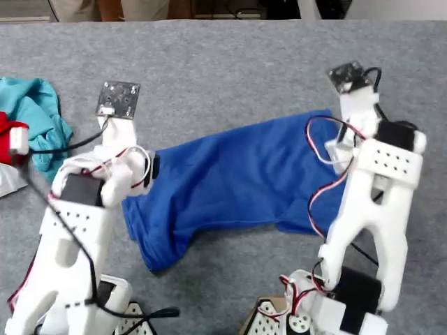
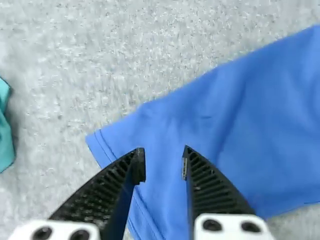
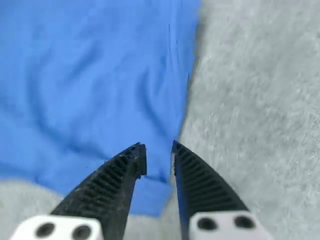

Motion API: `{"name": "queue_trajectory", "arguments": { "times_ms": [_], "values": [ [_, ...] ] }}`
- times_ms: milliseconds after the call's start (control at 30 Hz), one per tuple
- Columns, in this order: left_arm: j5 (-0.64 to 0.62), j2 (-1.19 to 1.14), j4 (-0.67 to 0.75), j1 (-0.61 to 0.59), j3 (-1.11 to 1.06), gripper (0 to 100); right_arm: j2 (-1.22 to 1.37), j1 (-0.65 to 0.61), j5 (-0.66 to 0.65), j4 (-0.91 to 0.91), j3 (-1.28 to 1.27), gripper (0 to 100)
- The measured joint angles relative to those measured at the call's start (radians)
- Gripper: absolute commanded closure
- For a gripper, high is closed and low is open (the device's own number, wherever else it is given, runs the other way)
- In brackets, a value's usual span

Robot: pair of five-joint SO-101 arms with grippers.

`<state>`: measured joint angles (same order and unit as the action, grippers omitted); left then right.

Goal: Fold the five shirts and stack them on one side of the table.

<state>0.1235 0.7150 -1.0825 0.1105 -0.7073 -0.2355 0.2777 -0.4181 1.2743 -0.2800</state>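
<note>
blue shirt [image 1: 237, 181] lies spread across the middle of the grey table [image 1: 223, 49], between the two arms, partly flattened with creases and one end bunched nearer the left arm [image 1: 77, 223]. left gripper [image 2: 163, 162] sits over the shirt's corner by the hem; jaws parted by a narrow gap, nothing held between them. right gripper [image 3: 158, 159] sits over the opposite edge of the shirt, where cloth meets table; jaws likewise a little apart, gripping nothing. whether either set of fingertips touches the cloth cannot be told. a crumpled teal shirt [image 1: 35, 115] lies at the table's left edge, well apart from the blue one, with a red item [image 1: 7, 136] against it.
</note>
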Motion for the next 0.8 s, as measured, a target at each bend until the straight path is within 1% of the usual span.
{"name": "queue_trajectory", "arguments": {
  "times_ms": [133,233,367,467,567,633,733,800],
  "values": [
    [0.0,-0.176,0.008,-0.032,0.026,88,0.101,-0.026,0.1,-0.006,0.141,90.7],
    [0.0,-0.31,0.005,-0.081,0.089,88,0.204,-0.028,0.13,-0.006,0.256,90.7],
    [0.0,-0.465,-0.098,-0.138,0.227,88,0.344,-0.028,0.138,0.018,0.408,90.7],
    [-0.002,-0.566,-0.176,-0.157,0.341,88,0.442,-0.028,0.14,0.077,0.535,90.7],
    [-0.003,-0.666,-0.219,-0.16,0.423,88,0.539,-0.028,0.14,0.137,0.654,90.7],
    [-0.014,-0.73,-0.233,-0.16,0.465,85,0.598,-0.028,0.14,0.17,0.73,90.7],
    [-0.049,-0.809,-0.259,-0.172,0.517,75,0.681,-0.028,0.14,0.21,0.833,90.7],
    [-0.077,-0.848,-0.281,-0.196,0.552,75,0.733,-0.028,0.14,0.236,0.899,90.7]
  ]
}}
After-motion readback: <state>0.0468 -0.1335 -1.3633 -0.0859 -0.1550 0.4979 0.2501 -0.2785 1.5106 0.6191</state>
